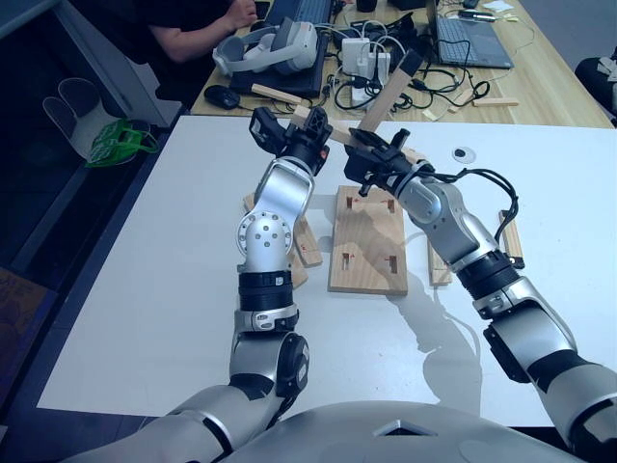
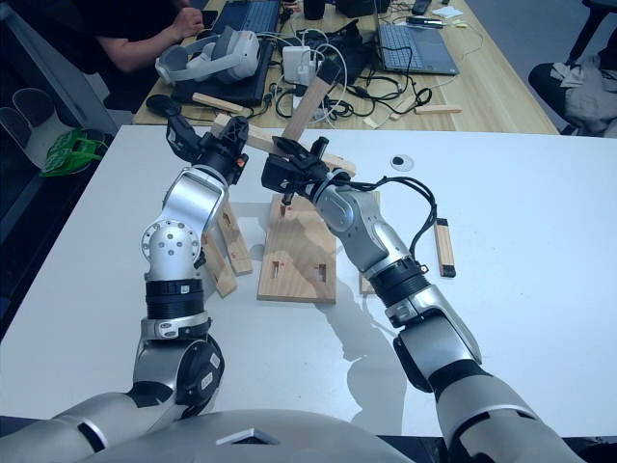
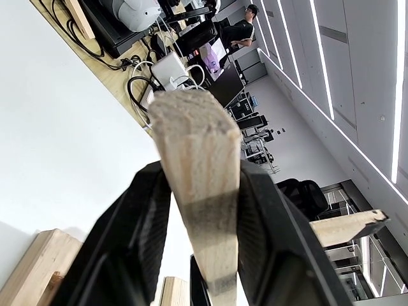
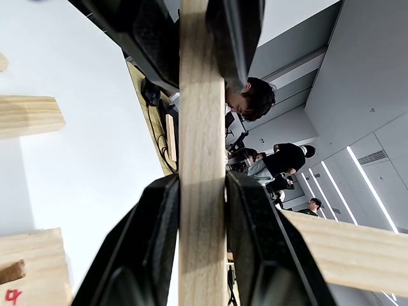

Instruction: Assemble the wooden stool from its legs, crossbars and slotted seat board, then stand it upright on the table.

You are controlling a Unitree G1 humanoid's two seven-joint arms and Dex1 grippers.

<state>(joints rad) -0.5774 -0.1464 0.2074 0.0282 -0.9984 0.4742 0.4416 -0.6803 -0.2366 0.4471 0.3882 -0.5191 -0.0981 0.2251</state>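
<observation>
The slotted seat board [image 1: 368, 253] lies flat on the white table [image 1: 154, 289], red marks by its slots. Above its far edge my left gripper [image 1: 307, 127] is shut on a long wooden bar [image 2: 253, 141] that points toward the right arm. My right gripper [image 1: 372, 147] is shut on the same bar; another piece slants up and away from it over the table's far edge. The two pieces look joined. In the wrist views, dark fingers [image 3: 146, 217] clamp the bar's end [image 3: 201, 166], and fingers [image 4: 153, 236] grip the same bar.
Loose wooden pieces lie under the left arm [image 1: 307, 246], right of the board [image 1: 439, 262] and farther right [image 1: 510, 236]. A small round disc [image 1: 465, 152] sits on the table. Behind is a cluttered desk with laptops [image 1: 468, 43], cables and a headset [image 1: 265, 48].
</observation>
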